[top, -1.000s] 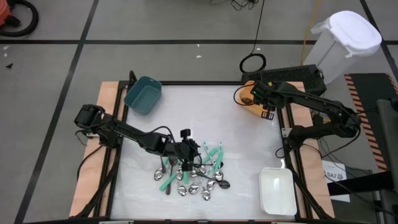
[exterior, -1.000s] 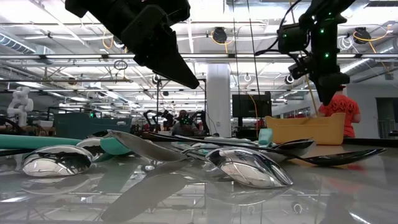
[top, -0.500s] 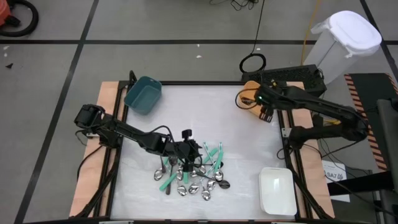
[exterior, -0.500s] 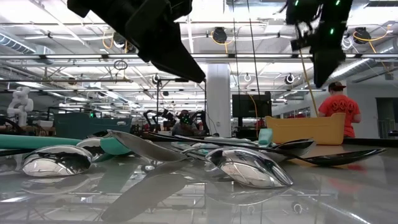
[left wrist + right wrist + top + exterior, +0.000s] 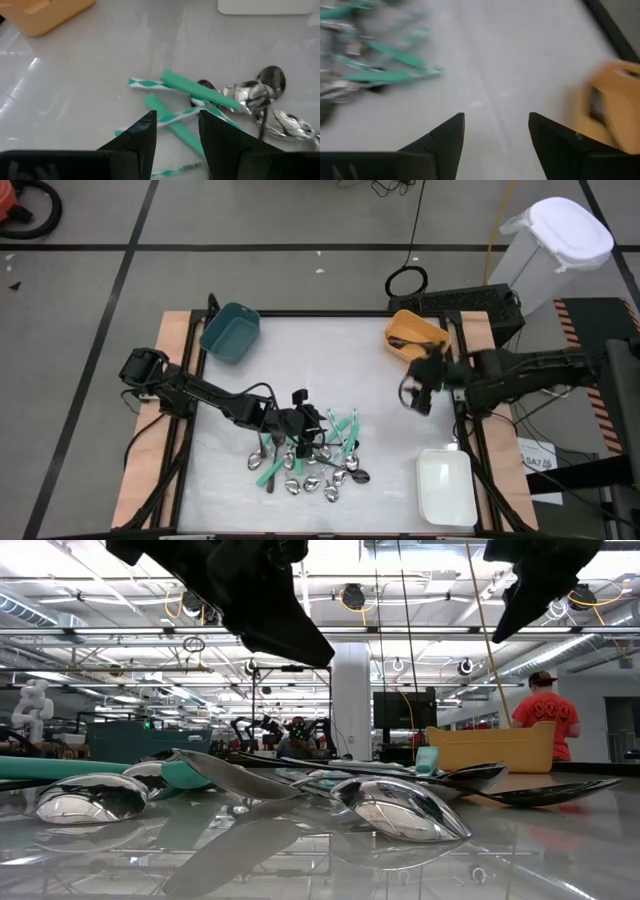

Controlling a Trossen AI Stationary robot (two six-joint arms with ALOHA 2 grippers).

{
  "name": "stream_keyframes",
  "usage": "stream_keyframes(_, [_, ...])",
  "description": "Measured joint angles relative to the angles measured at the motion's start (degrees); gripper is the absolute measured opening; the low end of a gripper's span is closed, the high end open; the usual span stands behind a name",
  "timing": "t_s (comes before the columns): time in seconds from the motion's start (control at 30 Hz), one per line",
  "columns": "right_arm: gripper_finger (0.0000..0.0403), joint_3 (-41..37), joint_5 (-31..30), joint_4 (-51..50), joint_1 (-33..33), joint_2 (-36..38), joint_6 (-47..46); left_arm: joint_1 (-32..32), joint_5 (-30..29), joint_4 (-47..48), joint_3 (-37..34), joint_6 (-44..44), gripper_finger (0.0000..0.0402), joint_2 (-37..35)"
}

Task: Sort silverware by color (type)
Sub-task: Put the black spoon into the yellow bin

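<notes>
Centre-front of the table (image 5: 330, 350): silverware pile (image 5: 310, 455), a mix of shiny silver spoons, teal-handled pcs and a few dark ones, all heaped together and overlapping, unsorted. Left gripper (image 5: 305, 423) sits right over the pile's back edge; in the left wrist view the fingers (image 5: 137, 135) are apart w/ a moderate gap, nothing between them, teal handles (image 5: 197, 90) and silver spoon bowls (image 5: 250, 95) lying just ahead on the table. Right gripper (image 5: 415, 393) is above bare table btwn the pile and the orange bin (image 5: 415, 332), nearer the bin, well apart from the silverware; right wrist view shows its fingers (image 5: 445, 137) spread wide and empty, pile off to one side, orange bin on the other, pic blurred. Teal bin (image 5: 231, 332) at the back-left corner, white bin (image 5: 445, 485) at front-right; both look empty, orange bin has a dark utensil in it. Low view: spoon bowls (image 5: 400, 808) close up front, orange bin behind them, a person in a red shirt (image 5: 545, 712) in the room beyond.
</notes>
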State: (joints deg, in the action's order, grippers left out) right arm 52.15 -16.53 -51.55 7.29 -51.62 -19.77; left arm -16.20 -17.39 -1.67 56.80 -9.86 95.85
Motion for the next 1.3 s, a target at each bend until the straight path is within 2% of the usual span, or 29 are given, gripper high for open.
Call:
stream_keyframes(0.23, [0.0214, -8.0, -0.8, 25.8, 12.8, -7.5, 2.7, -3.8, 0.0, 4.6, 0.0, -0.8, 0.0147, 0.0])
stream_keyframes(0.33, [0.0214, -8.1, -3.1, 32.2, 16.7, -12.7, 4.6, -5.5, -0.3, 6.1, 0.0, -1.3, 0.0147, 0.0])
stream_keyframes(0.47, [0.0214, -8.1, -3.1, 38.5, 20.3, -19.5, 6.6, -7.1, -0.5, 7.6, 0.0, -2.3, 0.0147, 0.0])
stream_keyframes(0.73, [0.0214, -8.1, -2.8, 47.1, 23.0, -28.2, 6.8, -8.5, -1.5, 14.4, 0.0, -8.3, 0.0147, 0.0])
stream_keyframes(0.9, [0.0214, -8.1, -3.1, 47.3, 23.2, -30.4, 6.0, -10.0, -6.0, 18.0, 0.0, -12.9, 0.0147, 0.0])
stream_keyframes(1.13, [0.0214, -8.1, -4.3, 51.0, 23.2, -33.1, 5.7, -10.9, -8.7, 17.3, 0.0, -14.5, 0.0147, 0.0])
stream_keyframes(1.3, [0.0214, -8.1, -4.5, 53.7, 23.2, -33.4, 7.3, -10.2, -8.7, 12.0, 0.0, -13.4, 0.0147, 2.0])
